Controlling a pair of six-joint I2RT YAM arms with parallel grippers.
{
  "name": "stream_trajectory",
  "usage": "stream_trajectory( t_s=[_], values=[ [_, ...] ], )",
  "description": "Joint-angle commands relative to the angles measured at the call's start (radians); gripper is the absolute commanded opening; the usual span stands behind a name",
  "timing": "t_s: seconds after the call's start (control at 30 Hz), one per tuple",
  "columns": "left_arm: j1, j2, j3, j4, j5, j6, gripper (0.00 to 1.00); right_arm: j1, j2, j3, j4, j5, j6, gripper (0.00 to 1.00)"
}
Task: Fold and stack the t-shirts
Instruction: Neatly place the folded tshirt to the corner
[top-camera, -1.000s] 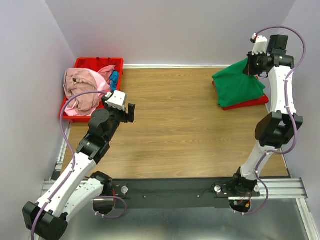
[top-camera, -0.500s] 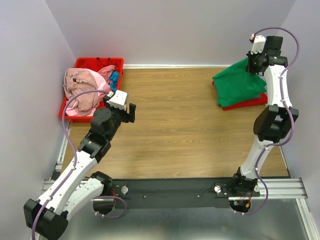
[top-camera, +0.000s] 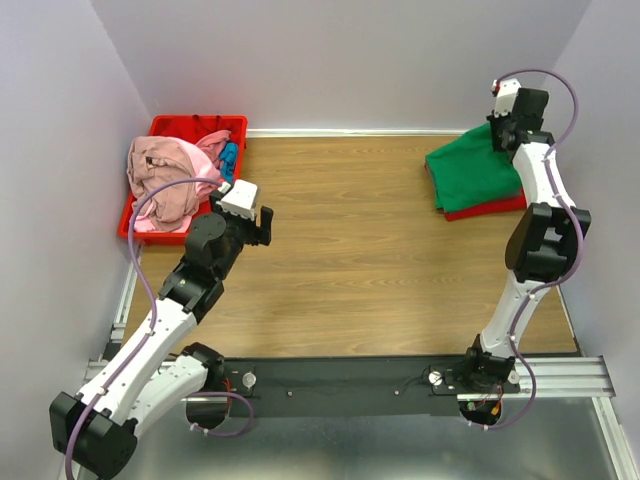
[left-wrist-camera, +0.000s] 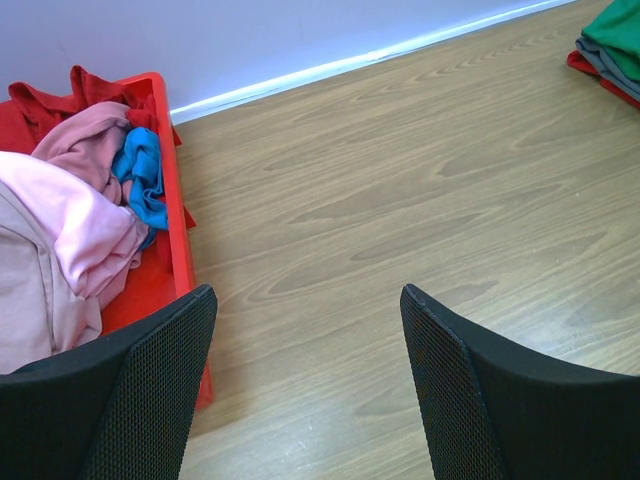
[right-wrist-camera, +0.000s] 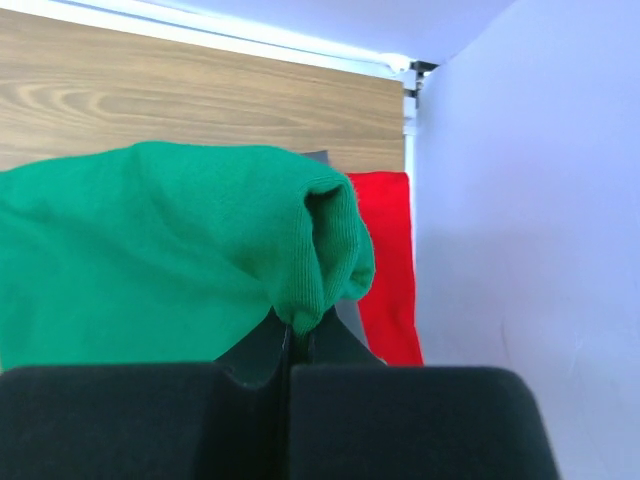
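Where the wood-grain laminate table (top-camera: 350, 250) meets its far right corner, a bright green knit t-shirt (top-camera: 472, 172) lies folded into a soft, thick slab on top of a flat red cloth (top-camera: 492, 207), with a thin grey layer (left-wrist-camera: 603, 66) showing between the two in the left wrist view. The right gripper (top-camera: 505, 132) sits at the far edge of that pile, and the right wrist view shows its black fingers (right-wrist-camera: 335, 345) pressed together on a rolled, finely ribbed fold of the green shirt (right-wrist-camera: 150, 250), the pinched cloth bulging in a rounded lip above the tips, with the red cloth (right-wrist-camera: 385, 260) running along the wall beside it. At the far left corner stands a glossy rectangular red plastic bin (top-camera: 200, 124), heaped with crumpled cloth: a dusty pink t-shirt (top-camera: 160, 170) spilling over its left rim, a paler pink t-shirt (left-wrist-camera: 75, 215) under it, a bunched bright blue t-shirt (left-wrist-camera: 145, 180) and a dark red garment (left-wrist-camera: 90, 92) at the back. The left gripper (left-wrist-camera: 307, 300) hovers over bare wood just beside the bin's near right corner, its broad fingers with mesh-textured pads (left-wrist-camera: 165, 390) spread wide apart and holding nothing.
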Motion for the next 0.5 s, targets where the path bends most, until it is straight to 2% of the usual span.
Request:
stream_trajectory(
  t_s=[0.0, 0.47],
  values=[
    [0.001, 0.008, -0.010, 0.023, -0.034, 0.012, 0.82, 0.023, 0.014, -0.076, 0.206, 0.101, -0.061, 0.00],
    [0.001, 0.025, -0.010, 0.024, -0.029, 0.014, 0.82, 0.034, 0.208, -0.062, 0.374, 0.288, -0.144, 0.00]
  ],
)
